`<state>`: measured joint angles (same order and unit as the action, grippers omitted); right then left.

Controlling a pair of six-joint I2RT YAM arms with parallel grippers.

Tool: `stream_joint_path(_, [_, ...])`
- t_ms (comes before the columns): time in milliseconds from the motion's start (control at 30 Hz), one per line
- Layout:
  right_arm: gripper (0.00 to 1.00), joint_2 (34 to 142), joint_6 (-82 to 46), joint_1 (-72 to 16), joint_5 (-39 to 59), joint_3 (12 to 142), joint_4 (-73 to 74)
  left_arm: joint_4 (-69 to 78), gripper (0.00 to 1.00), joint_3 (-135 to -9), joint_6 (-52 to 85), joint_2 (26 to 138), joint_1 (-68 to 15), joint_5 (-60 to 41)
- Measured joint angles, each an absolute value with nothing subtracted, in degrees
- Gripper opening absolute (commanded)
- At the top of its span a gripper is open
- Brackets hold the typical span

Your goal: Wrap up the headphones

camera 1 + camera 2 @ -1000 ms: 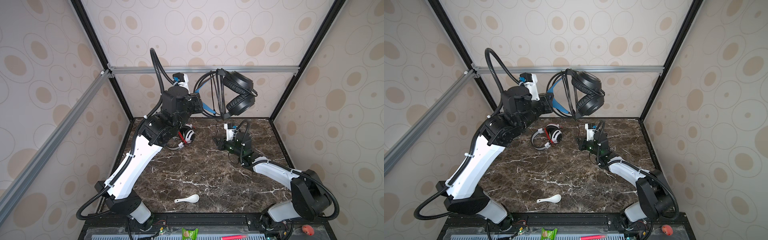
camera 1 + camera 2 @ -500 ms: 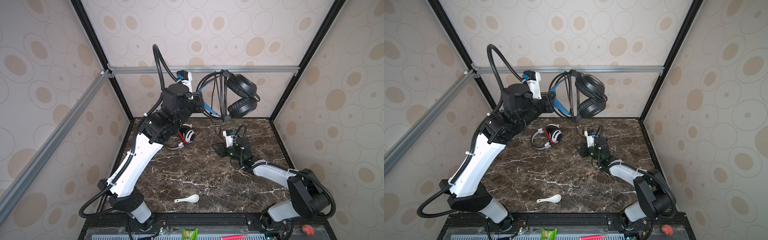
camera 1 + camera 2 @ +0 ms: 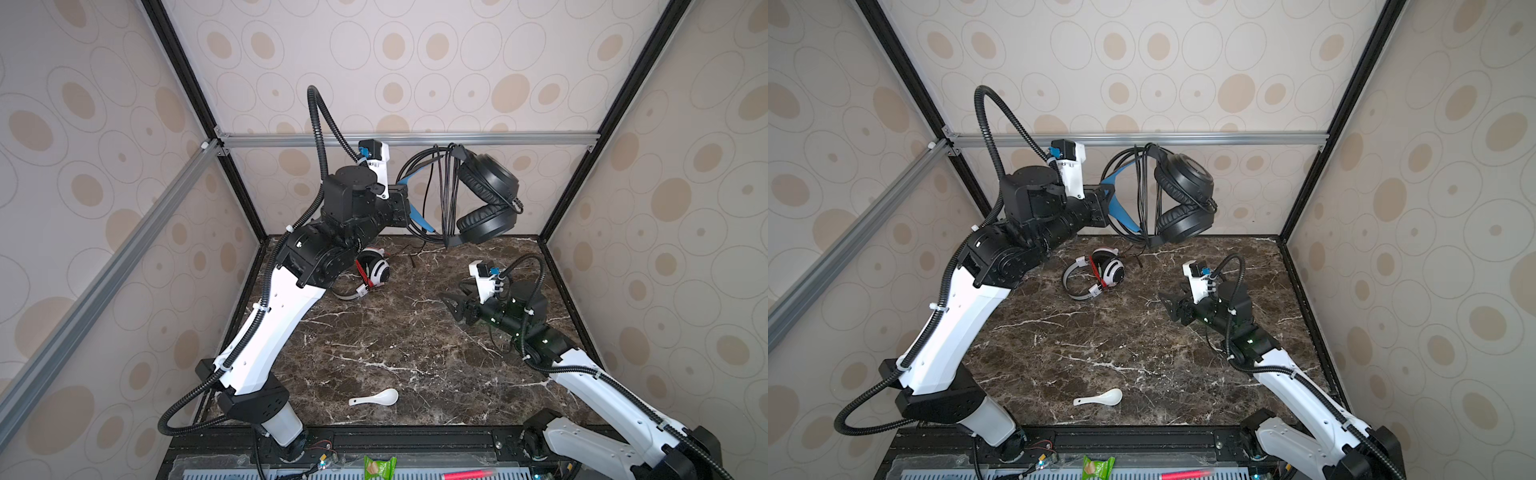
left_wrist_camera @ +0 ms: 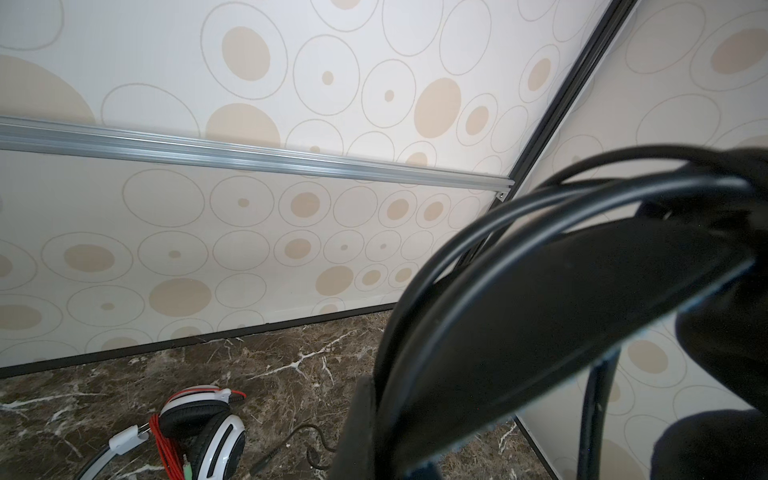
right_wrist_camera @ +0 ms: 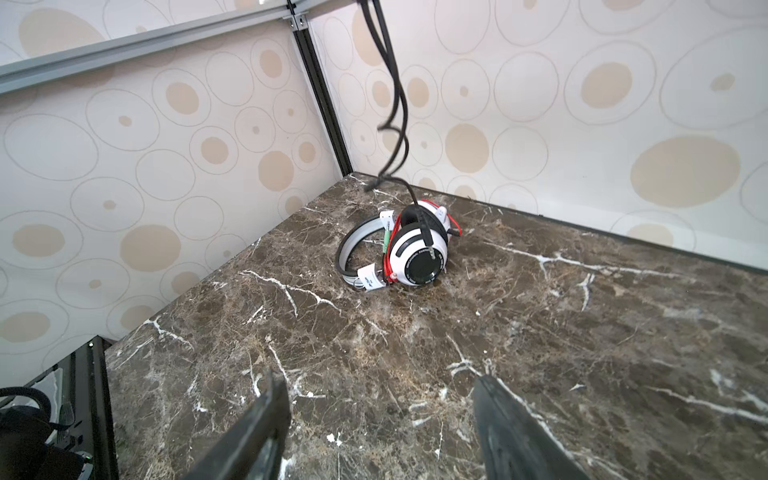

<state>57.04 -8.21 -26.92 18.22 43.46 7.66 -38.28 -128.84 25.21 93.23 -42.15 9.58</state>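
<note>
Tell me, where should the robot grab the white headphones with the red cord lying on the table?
Probably the thin grey headband of the white headphones, mid-arc, from above. It stands on edge on the brown marble table, so the open right tool could pinch its two flat faces. The round ear cups look too bulky, with red cord wound beside them.

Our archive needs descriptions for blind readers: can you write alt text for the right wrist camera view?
A white headset wound with red cord lies on the marble table near a corner. A black cord dangles from above in front of it; the right gripper, open and empty, frames the foreground.
</note>
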Motion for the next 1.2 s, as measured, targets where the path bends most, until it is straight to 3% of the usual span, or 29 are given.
stream_joint_path(533, [0.78,70.5,-8.4,-26.3,19.6,57.7,14.4,-38.2,0.00,-128.8,24.1,93.2,-42.2,1.1])
stream_joint_path(1000, [0.52,80.9,-12.9,-24.9,21.7,59.1,23.2,-37.6,0.00,-128.0,24.1,93.2,-42.2,-2.3])
stream_joint_path(1200, [0.46,83.8,-15.2,-24.3,23.7,56.3,26.9,-37.3,0.00,-128.0,24.1,93.2,-42.2,-2.6])
